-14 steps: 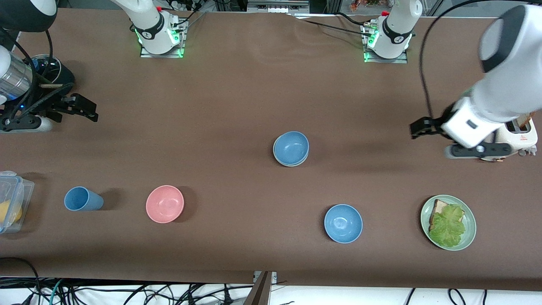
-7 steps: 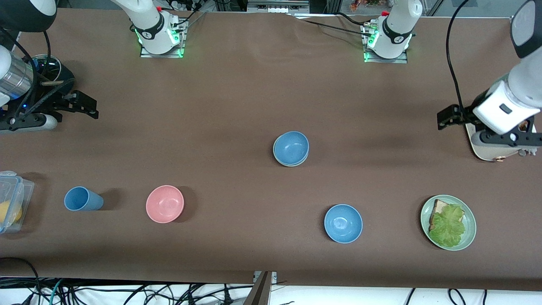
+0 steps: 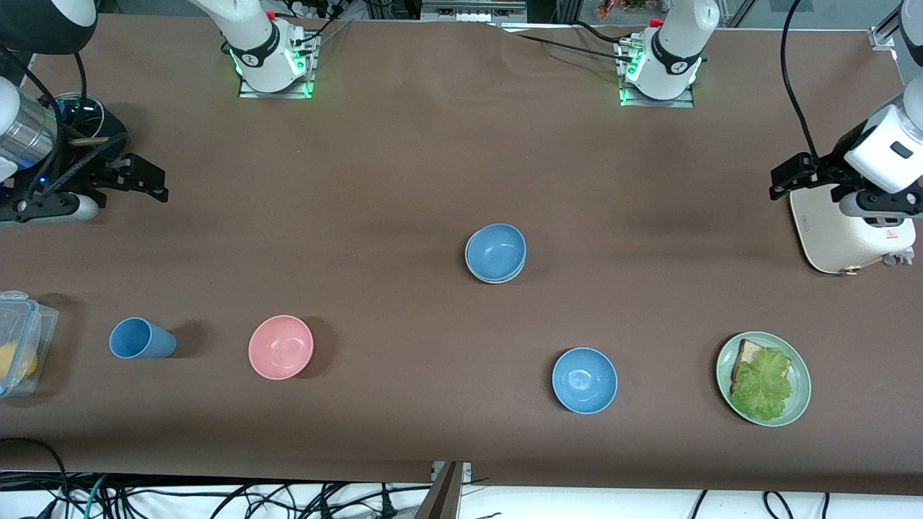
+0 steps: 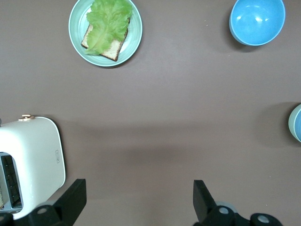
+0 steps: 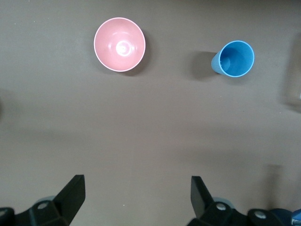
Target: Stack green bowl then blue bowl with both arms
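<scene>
Right pincer point(image 3: 153, 185) spread wide and empty, hanging over the bench point(image 3: 404, 166) at the right arm's end; same story in its wrist view, pincer point(image 5: 136, 193) gaping, nothing between the fingers. Below it on the bench, a clear container point(image 3: 21, 331), then a blue cup point(image 3: 140, 339) and a pink bowl point(image 3: 280, 347), side by side and well apart. On to mid-bench and the main event: green bowl point(image 3: 490, 280) showing only as a pale rim, blue bowl point(image 3: 496, 250) nested squarely inside it, upright, touching nothing else. Looks like a finished stack, by this reading. Nearer the camera, a brighter blue bowl point(image 3: 585, 380) alone, then a green plate point(image 3: 800, 375) with bread and lettuce. Finally a white toaster point(image 3: 844, 231), and over its edge the left pincer point(image 3: 787, 176), also wide and empty, confirmed at the wrist point(image 4: 139, 195). Stack roughly midway between the two pincers, perhaps a touch closer to the left one, well clear of both; round, so no long axis to line up. Probably nothing left but parking.
</scene>
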Action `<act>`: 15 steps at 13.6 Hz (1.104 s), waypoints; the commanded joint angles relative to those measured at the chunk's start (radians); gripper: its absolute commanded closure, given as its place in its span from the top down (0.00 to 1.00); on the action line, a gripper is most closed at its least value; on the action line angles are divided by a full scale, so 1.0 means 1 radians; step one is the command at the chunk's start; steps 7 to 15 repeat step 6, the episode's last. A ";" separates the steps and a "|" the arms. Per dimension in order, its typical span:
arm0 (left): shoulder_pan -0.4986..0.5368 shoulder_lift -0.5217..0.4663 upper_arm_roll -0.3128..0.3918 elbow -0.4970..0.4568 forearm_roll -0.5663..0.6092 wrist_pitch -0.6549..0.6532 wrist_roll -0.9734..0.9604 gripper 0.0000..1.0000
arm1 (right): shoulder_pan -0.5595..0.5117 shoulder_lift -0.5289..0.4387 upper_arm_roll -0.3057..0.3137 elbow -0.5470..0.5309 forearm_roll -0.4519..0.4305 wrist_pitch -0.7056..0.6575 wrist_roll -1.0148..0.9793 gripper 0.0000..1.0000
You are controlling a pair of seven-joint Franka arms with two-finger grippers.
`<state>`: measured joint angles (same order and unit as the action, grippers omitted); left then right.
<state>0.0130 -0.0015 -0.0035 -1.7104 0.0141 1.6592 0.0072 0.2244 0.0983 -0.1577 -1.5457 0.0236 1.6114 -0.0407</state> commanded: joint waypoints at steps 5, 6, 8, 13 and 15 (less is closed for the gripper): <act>-0.013 -0.012 -0.007 -0.006 -0.002 -0.001 0.010 1.00 | 0.001 -0.006 0.001 0.010 0.002 -0.015 -0.013 0.99; -0.013 -0.014 -0.007 -0.006 -0.002 -0.004 0.011 1.00 | 0.001 -0.006 0.001 0.010 0.002 -0.015 -0.013 0.99; -0.013 -0.014 -0.007 -0.006 -0.002 -0.004 0.011 1.00 | 0.001 -0.006 0.001 0.010 0.002 -0.015 -0.013 0.99; -0.013 -0.014 -0.007 -0.006 -0.002 -0.004 0.011 1.00 | 0.001 -0.006 0.001 0.010 0.002 -0.015 -0.013 0.99; -0.013 -0.014 -0.007 -0.006 -0.002 -0.004 0.011 1.00 | 0.001 -0.006 0.001 0.010 0.002 -0.015 -0.013 0.99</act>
